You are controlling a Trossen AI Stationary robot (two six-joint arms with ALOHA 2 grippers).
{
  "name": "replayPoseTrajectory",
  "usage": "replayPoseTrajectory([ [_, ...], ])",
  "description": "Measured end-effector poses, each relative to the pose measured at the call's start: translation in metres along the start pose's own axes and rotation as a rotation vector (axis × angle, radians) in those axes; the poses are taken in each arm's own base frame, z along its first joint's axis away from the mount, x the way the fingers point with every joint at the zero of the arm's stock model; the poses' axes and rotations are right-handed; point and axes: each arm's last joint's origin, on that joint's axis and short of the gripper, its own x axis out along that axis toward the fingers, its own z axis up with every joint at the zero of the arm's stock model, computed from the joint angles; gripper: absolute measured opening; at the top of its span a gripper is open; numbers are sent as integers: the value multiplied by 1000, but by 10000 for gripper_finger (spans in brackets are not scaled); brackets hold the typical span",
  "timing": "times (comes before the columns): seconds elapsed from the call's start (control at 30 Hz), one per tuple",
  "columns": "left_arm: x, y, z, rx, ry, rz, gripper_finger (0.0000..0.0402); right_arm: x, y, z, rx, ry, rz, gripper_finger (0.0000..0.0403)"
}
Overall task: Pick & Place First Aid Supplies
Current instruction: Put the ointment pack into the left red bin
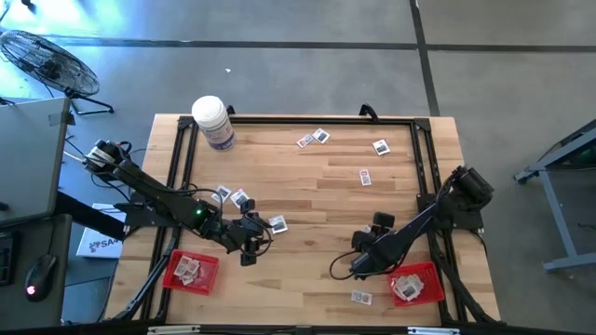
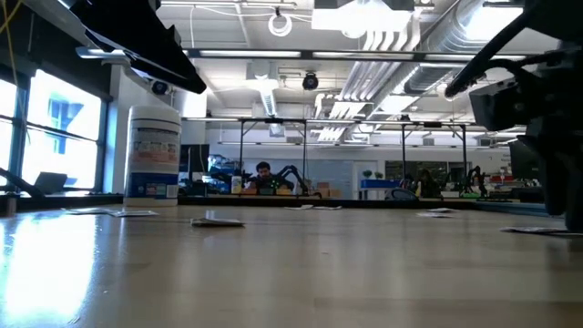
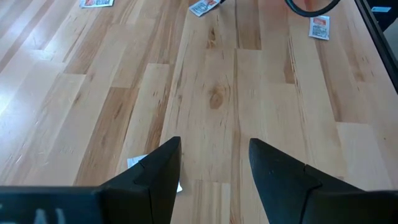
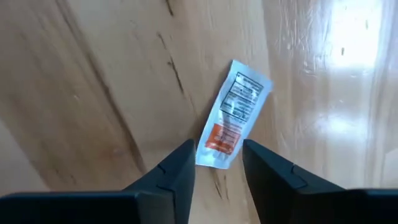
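The left gripper (image 1: 250,244) hangs well above the wooden surface (image 1: 317,214) near the front-left, beside the left red tray (image 1: 191,270), which already holds a few packets (image 1: 191,269). Its jaws are spread, with nothing between them; in the left wrist view one packet (image 3: 140,165) lies flat on the wood, partly hidden beside one finger (image 3: 158,174).

The right gripper (image 1: 358,265) is down near the front of the surface, just beside the right red tray (image 1: 416,284), which also holds packets. In the right wrist view its jaws stand apart and a packet (image 4: 233,115) lies flat on the wood with its near end reaching in between the fingertips (image 4: 180,165); whether they touch it cannot be told.

More packets are scattered on the surface: a small cluster (image 1: 233,197) just behind the left gripper, a pair (image 1: 313,139) near the back edge, one (image 1: 380,146) toward the back right, one (image 1: 364,176) nearer the middle, and one (image 1: 361,297) by the front edge beside the right tray. A white bottle (image 1: 212,121) stands at the back-left corner.
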Motion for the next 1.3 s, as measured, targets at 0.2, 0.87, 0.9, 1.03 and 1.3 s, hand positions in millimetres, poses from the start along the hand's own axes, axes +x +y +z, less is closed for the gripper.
replayPoseTrajectory([
  [0.2,0,0,0,0,0,0,186,1,-1,3,-22,47,49,111],
  [0.87,0,0,0,0,1,-1,186,23,-5,-2,31,23,71,50],
  [0.9,0,0,0,0,1,-1,186,23,-6,-2,34,23,72,44],
  [1.03,0,0,0,0,1,-1,186,24,-7,0,57,32,76,17],
  [1.3,0,0,0,0,0,-1,186,14,-13,-1,110,0,118,1],
])
